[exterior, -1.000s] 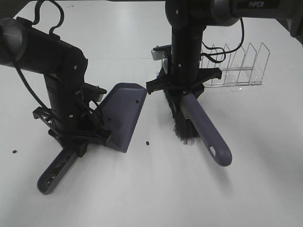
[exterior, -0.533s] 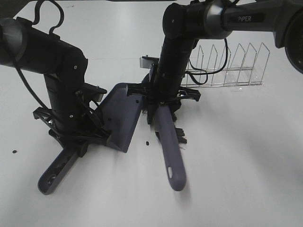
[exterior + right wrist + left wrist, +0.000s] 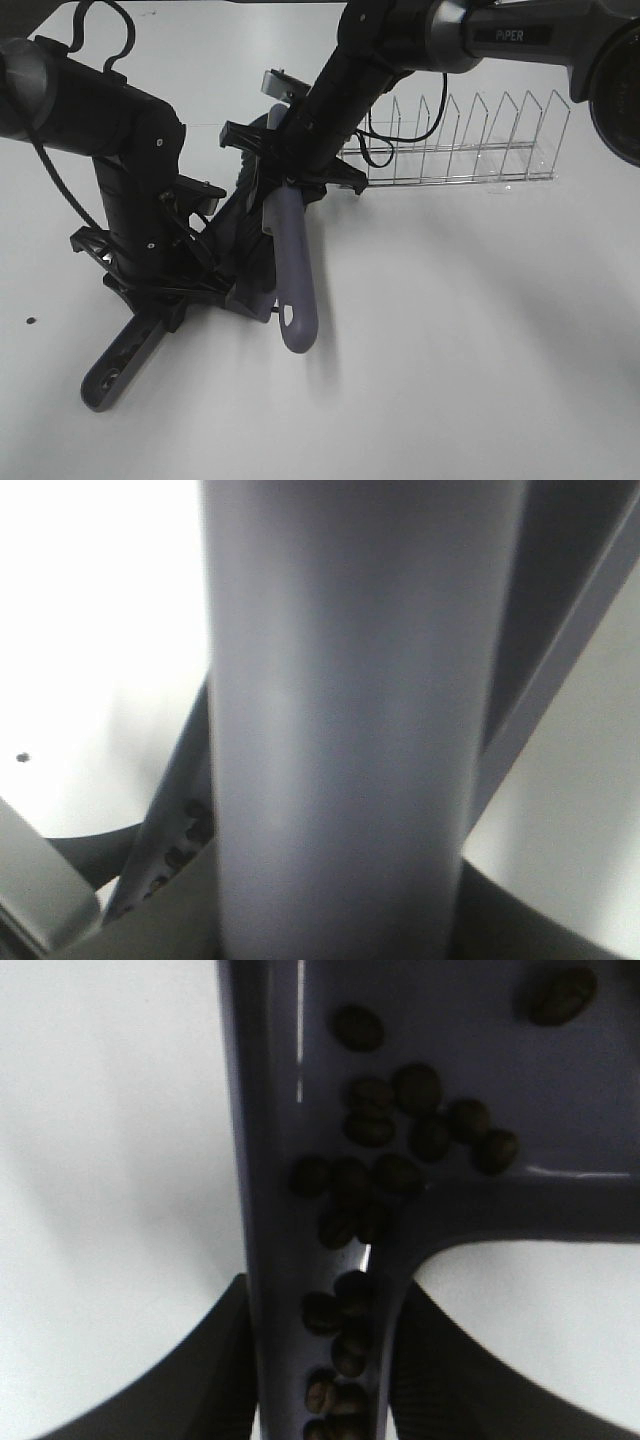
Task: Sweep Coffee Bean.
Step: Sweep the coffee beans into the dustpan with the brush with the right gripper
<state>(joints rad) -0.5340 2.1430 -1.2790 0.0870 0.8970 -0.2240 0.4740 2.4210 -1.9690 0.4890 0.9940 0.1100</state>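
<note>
- The black left arm [image 3: 110, 110] comes in from the upper left of the high view, bends at its elbow and drops steeply toward the worktop.
- The left tool [image 3: 155, 290] sits low, its jaws clamped on the handle of a grey-purple plastic dustpan [image 3: 110, 365].
- The black right arm [image 3: 470, 35] reaches from the upper right across the middle, its forearm slanting down to the left.
- The right tool [image 3: 290, 170] is closed around a grey-purple plastic brush handle [image 3: 295, 290], close beside the left wrist.

The coffee bean [image 3: 397, 1173] is dark brown, dustpan [image 3: 268, 1160] and brush [image 3: 292, 268] greyish-purple, table [image 3: 480, 350] white.
</note>
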